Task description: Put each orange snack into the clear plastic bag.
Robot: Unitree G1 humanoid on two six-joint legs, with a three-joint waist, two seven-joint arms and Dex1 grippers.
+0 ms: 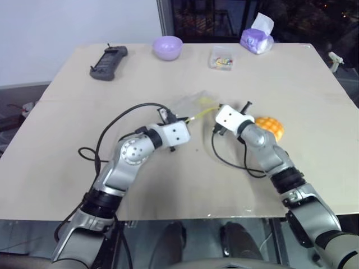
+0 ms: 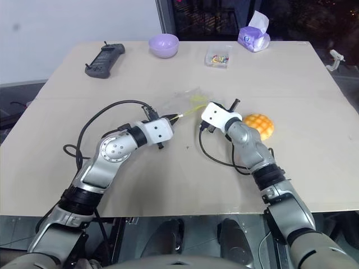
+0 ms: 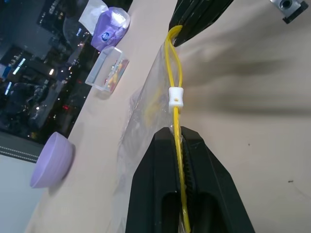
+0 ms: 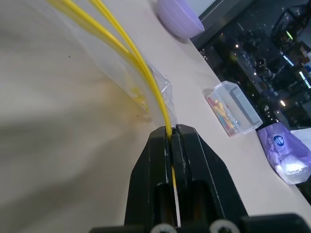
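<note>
clear plastic bag [image 3: 146,104], seal strip seemingly left-right, pinched between clamped left end effector [image 3: 179,141] and right end effector [image 4: 170,133]

Lavender bowl [image 1: 167,47], black controller [image 1: 109,62]

The clear plastic bag [image 4: 116,63] runs past the right wrist view's edge. The right arm hides part of the orange snack [image 1: 270,126]. The clear box's [image 1: 221,58] colourful contents are too small to identify.

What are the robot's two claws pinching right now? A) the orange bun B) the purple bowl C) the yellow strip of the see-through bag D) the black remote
C: the left gripper and the right gripper are each shut on the yellow seal strip of the clear plastic bag.
</note>
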